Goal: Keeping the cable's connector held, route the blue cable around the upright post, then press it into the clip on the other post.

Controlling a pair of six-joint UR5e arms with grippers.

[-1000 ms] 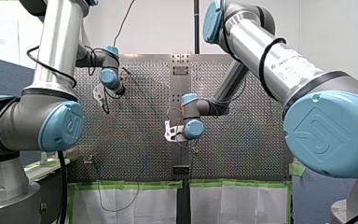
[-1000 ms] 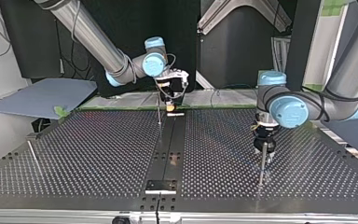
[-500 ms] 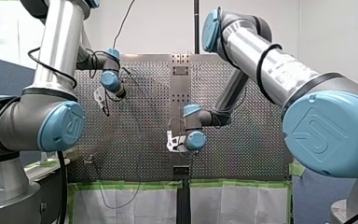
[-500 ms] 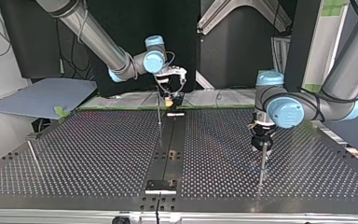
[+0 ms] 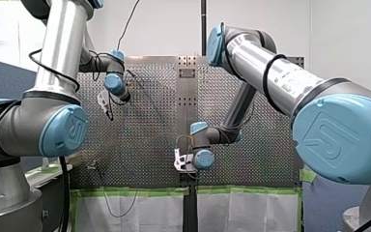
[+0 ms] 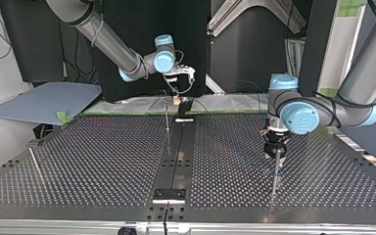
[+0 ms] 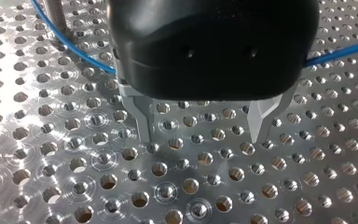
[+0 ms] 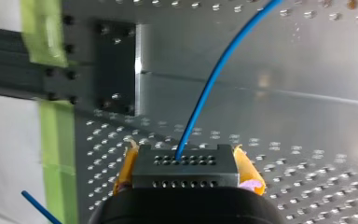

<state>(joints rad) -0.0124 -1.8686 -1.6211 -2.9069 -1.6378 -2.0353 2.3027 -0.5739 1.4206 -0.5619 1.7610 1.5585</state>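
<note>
Movement is confined to the right arm. Over the last second the right gripper [image 6: 177,100] has been lowered, at the upper middle of the top view. In the front view it has dropped toward the lower middle of the panel. The connector [image 8: 185,167] is seen clamped between the yellow pads [image 8: 248,169], and the blue cable [image 8: 214,79] runs out of its face in a nearly straight line. From this it is judged that slack is being drawn off and the routing leg is under way. Pressing into the clip is not yet done.

The left gripper [image 7: 203,135] has scarcely shifted. Its metal fingers [image 7: 143,122] are spread with nothing between them, over the bare perforated table [image 7: 98,186]. The cable passes behind this gripper, just beside the upright post [image 6: 274,172], which stands at the right of the top view. A second post [image 6: 167,115] stands near the middle, close to the right gripper, and is judged the likeliest snag for the cable. A thin rod [image 6: 34,164] stands well apart at the left. No clip can be made out on either post.
</note>
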